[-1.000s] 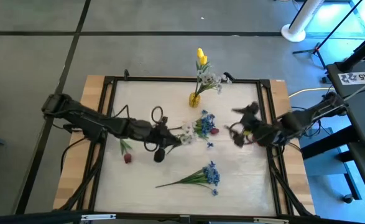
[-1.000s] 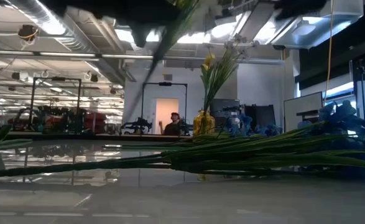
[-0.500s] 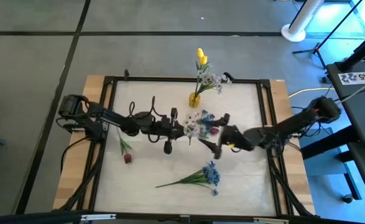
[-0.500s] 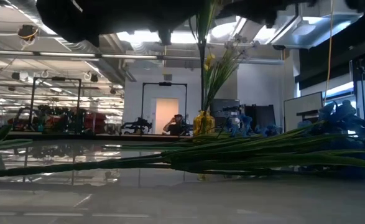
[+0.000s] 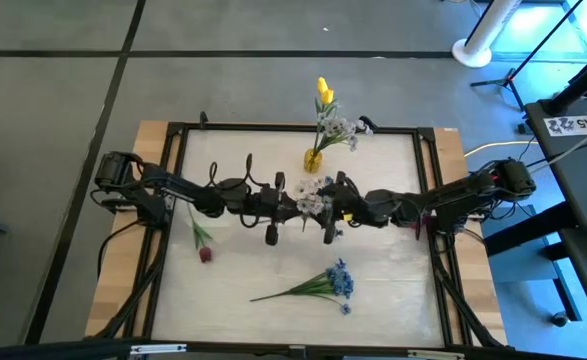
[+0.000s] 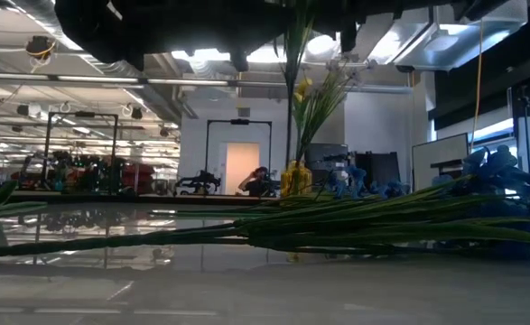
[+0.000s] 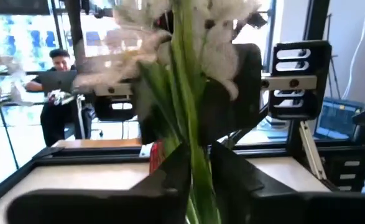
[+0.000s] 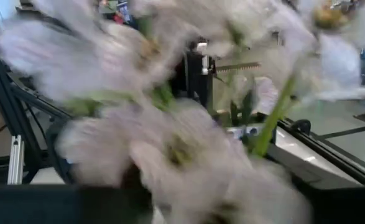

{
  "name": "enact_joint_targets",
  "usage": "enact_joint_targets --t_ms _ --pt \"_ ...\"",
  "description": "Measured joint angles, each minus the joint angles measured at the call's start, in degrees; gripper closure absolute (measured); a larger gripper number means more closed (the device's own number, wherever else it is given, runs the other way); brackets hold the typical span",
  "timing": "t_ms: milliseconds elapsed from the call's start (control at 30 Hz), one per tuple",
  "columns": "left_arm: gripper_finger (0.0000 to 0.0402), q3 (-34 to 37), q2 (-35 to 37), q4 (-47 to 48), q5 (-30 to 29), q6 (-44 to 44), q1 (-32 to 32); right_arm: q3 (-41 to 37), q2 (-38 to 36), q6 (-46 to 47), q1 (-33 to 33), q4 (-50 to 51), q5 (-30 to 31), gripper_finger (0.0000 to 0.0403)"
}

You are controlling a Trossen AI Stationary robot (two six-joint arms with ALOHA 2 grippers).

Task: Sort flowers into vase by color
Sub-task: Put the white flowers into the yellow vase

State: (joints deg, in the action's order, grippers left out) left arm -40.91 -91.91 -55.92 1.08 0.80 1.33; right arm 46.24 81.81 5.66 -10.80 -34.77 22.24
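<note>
We see left gripper pinching white sprig stem between jaws; right gripper meets blossoms, jaws unclear.

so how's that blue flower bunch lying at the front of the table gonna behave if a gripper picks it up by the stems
The blue flower bunch is probably light: thin green stems, small blossoms. Its several stems fan apart toward the blossoms, so a pinch near the cut end would catch them all. The blossom end looks bulkier than the stems, so held far from it, it would likely droop.

White sprig upright mid-table (held aloft), blue cluster lying flat, red bud, yellow vase
</note>
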Motion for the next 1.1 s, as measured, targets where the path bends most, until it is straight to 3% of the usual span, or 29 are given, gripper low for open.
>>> enact_joint_targets --t_ms 133,200,367,467,600,700,900,1100 --pt "0.0322 0.0 2.8 5.0 0.0 0.0 -0.8 0.0 0.0 -0.1 0.5 0.4 0.0 0.0352" --pt "0.0302 0.0 5.5 10.9 0.0 0.9 -1.3 0.0 0.0 -0.6 0.9 0.4 -1.4 0.0387" --pt "0.0270 0.0 15.9 30.7 -3.5 7.6 -1.7 1.6 -1.9 -3.2 4.2 1.3 -0.6 0.0374" --pt "0.0267 0.0 23.6 43.3 -9.0 9.2 -0.7 3.4 -1.9 -7.9 6.6 2.4 2.3 0.0391" --pt "0.0271 0.1 32.7 58.5 -16.0 5.7 1.1 5.9 -1.4 -14.6 10.3 1.2 8.0 0.0391" --pt "0.0277 0.4 37.3 64.9 -17.3 0.5 2.8 6.1 -0.7 -15.8 13.8 2.1 9.8 0.0389" --pt "0.0288 4.6 41.4 65.9 -17.6 -3.8 6.7 6.2 0.7 -16.5 20.2 0.8 9.6 0.0395" --pt "0.0297 7.0 41.7 66.0 -19.3 -6.9 8.2 6.1 0.8 -15.4 22.6 1.6 8.4 0.0391"
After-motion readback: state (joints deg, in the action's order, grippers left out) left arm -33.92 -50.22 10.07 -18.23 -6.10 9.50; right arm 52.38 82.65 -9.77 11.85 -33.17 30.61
